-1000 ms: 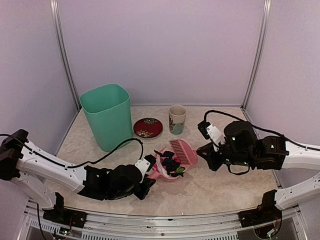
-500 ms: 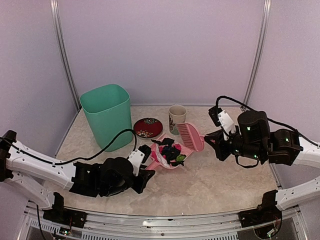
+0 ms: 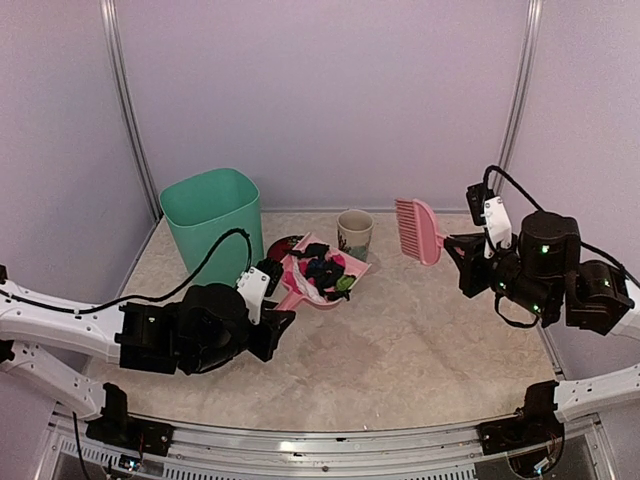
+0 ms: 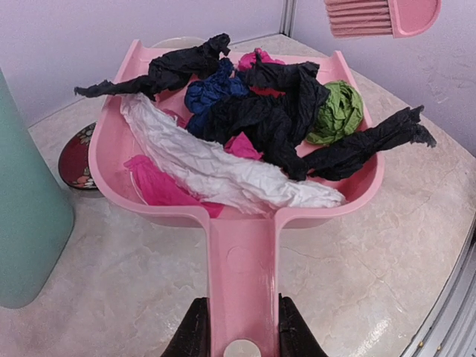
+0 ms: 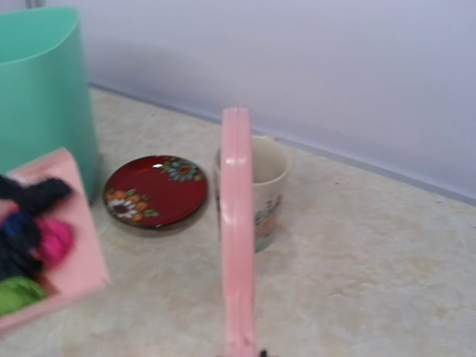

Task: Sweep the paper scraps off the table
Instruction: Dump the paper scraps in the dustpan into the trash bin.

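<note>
Jaws of our left gripper clamp the handle of the smooth pink plastic dustpan, its long axis running away from us. Crumpled paper scraps, black, white, blue and green, sit heaped inside it, over the mottled table. Our teal bin stands just left, nearest this arm. Our right gripper pinches the toothed pink brush, far right.

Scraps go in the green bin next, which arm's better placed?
Left. The left gripper is shut on the dustpan handle, paper scraps loaded, close to the green bin. The right gripper holds only the brush, farther off.
</note>
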